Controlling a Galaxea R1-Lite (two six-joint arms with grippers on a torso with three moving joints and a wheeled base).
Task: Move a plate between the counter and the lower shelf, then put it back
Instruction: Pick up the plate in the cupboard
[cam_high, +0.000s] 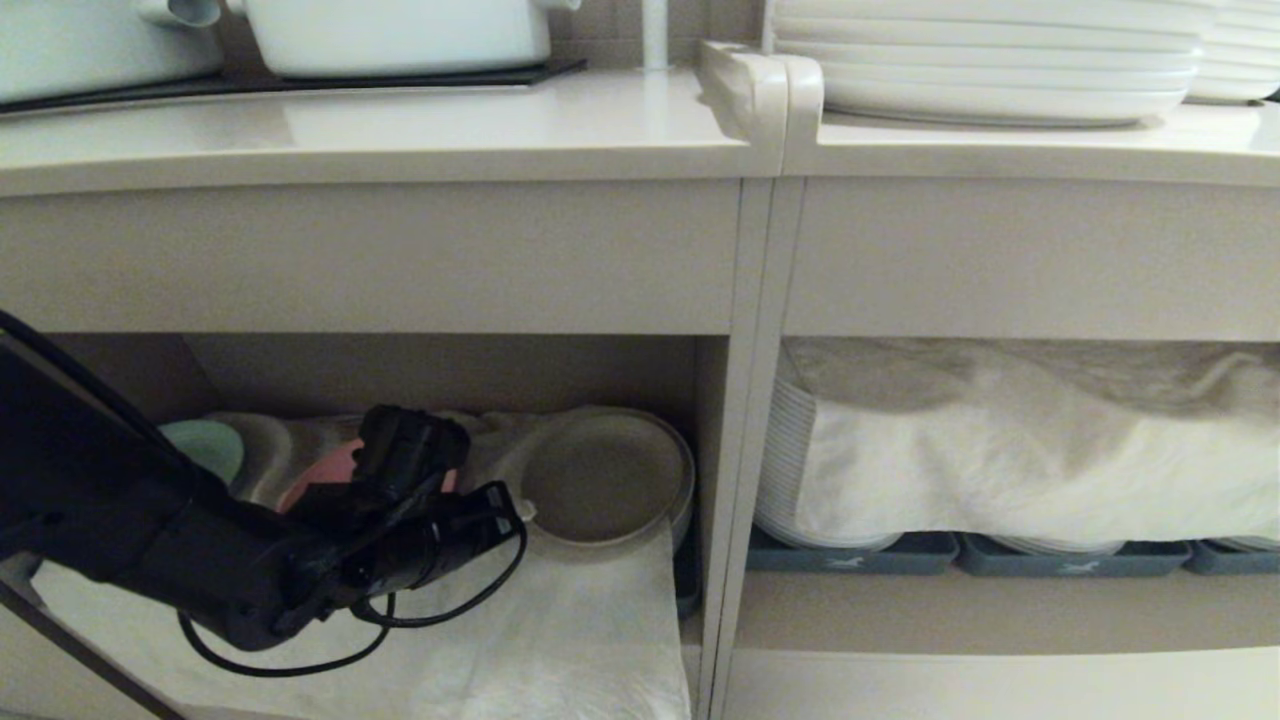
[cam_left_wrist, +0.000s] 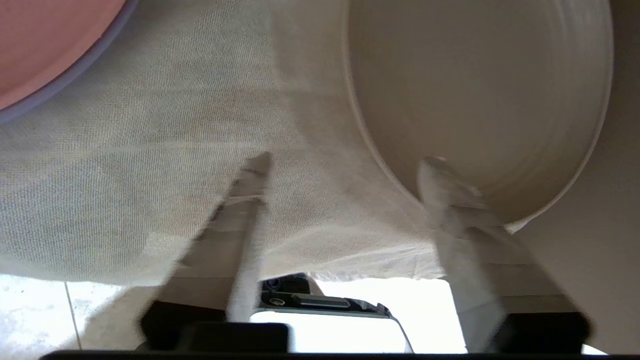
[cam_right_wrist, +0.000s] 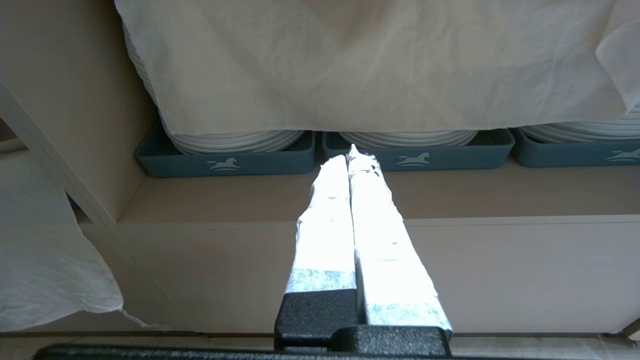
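Your left hand (cam_left_wrist: 345, 185) is open inside the lower shelf (cam_high: 450, 370), and the plate (cam_high: 600, 478) sits on the white cloth (cam_high: 560, 630) just to its right, near the right wall. One finger (cam_left_wrist: 440, 185) lies at the plate's near rim and the other finger (cam_left_wrist: 250, 190) is over bare cloth, so nothing is held. The left hand is much nearer than your right hand (cam_right_wrist: 352, 155), which is closed and parked in front of the blue trays (cam_right_wrist: 225, 160); the worktop (cam_high: 400, 130) is above.
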